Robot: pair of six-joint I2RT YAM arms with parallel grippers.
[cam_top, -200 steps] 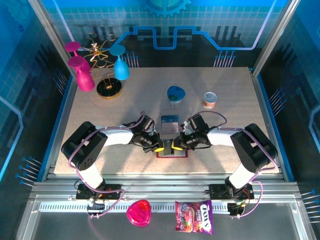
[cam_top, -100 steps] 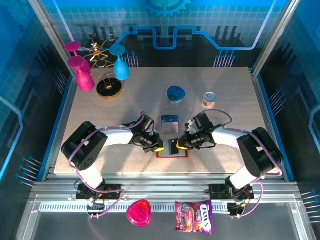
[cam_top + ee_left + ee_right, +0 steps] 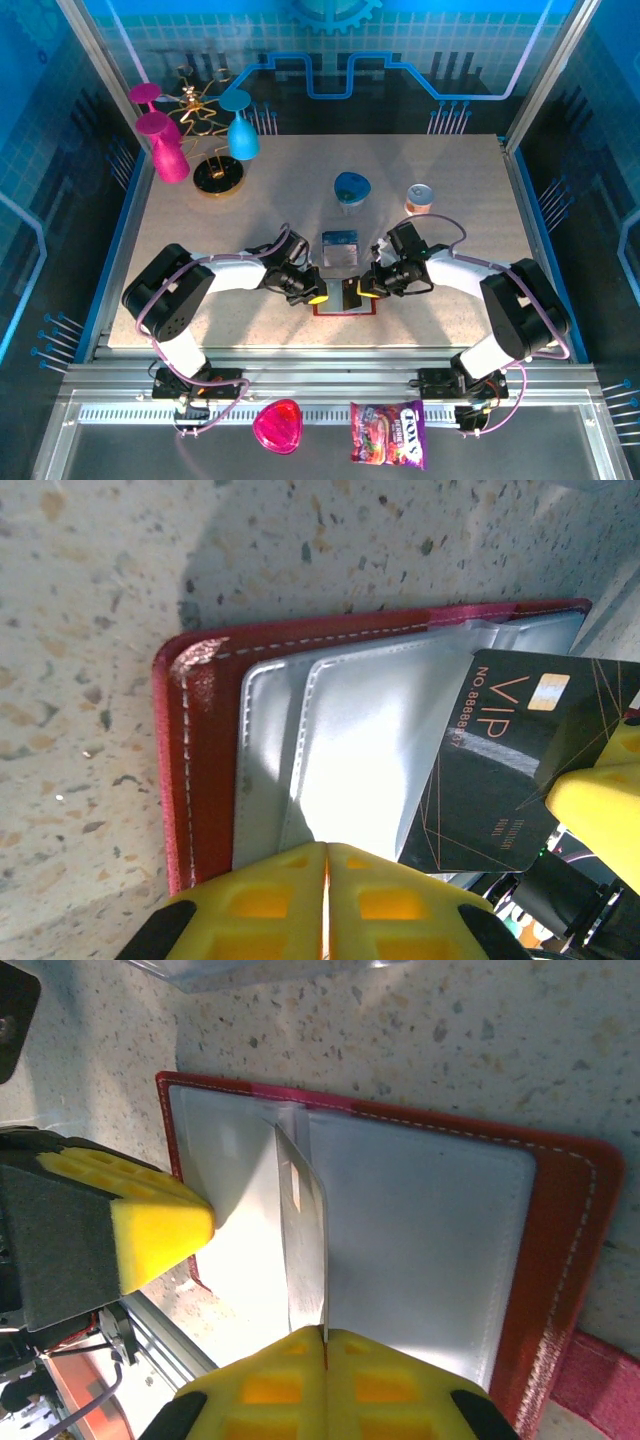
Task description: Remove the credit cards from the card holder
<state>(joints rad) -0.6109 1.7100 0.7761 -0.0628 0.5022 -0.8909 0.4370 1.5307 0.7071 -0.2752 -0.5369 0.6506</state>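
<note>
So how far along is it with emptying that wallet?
The card holder lies open on the table. In hand: the right hand is shut on a dark card angled up from the pale pockets; the closed left hand sits at the holder's edge. Left: pull that card clear and set it down. Whether more cards remain, I can't tell.

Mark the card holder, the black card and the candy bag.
card holder [image 3: 200, 780]: left wrist view, on its red cover.
black card [image 3: 510, 770]: left wrist view, on its printed face.
candy bag [image 3: 388, 435]: top external view, on the bag's middle.
</note>
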